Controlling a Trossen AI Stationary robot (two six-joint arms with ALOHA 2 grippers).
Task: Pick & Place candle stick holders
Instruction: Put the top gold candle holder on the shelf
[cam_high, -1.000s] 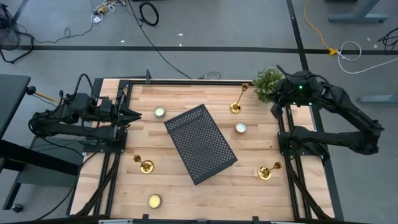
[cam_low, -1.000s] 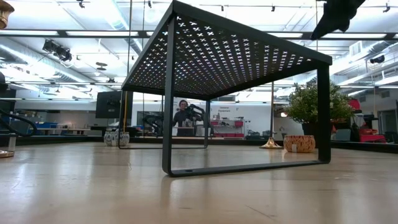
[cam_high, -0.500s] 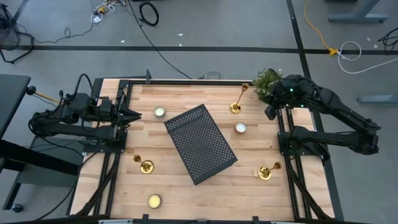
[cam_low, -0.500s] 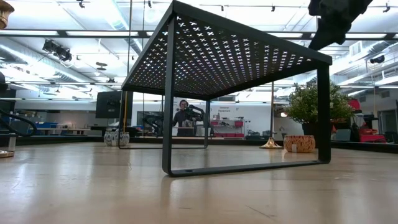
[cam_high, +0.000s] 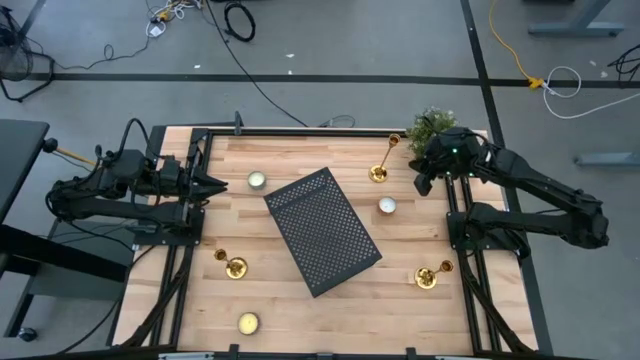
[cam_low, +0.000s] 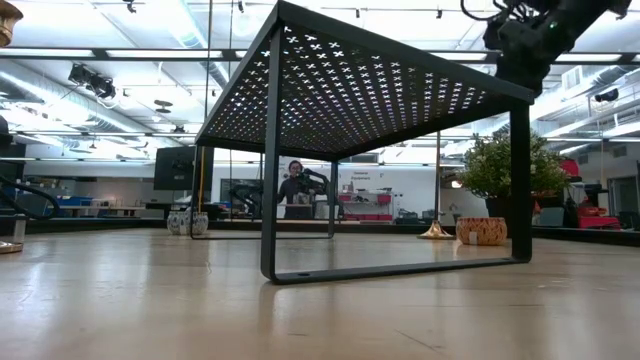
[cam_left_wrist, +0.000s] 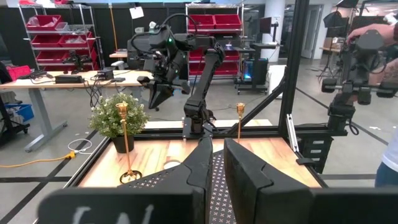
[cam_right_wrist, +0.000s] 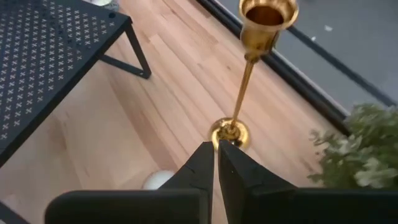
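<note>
Three gold candle stick holders stand upright on their round bases on the wooden table: one at the far right (cam_high: 378, 172), one at the near left (cam_high: 234, 267), one at the near right (cam_high: 428, 277). My right gripper (cam_high: 422, 184) hangs shut in the air just right of the far-right holder (cam_right_wrist: 231, 132), tilted down toward its base and touching nothing. That holder's cup (cam_right_wrist: 267, 15) rises above the fingers. My left gripper (cam_high: 214, 184) waits slightly open and level at the table's left edge.
A black perforated metal rack (cam_high: 322, 230) stands on its legs mid-table. Three tealights lie at the far left (cam_high: 257, 180), right of centre (cam_high: 387, 206) and near edge (cam_high: 247, 322). A small potted plant (cam_high: 430, 128) stands at the far right corner beside my right arm.
My right gripper has come down and moved toward the table's left, from above the plant toward the far-right candle stick holder, staying shut. No object has moved.
</note>
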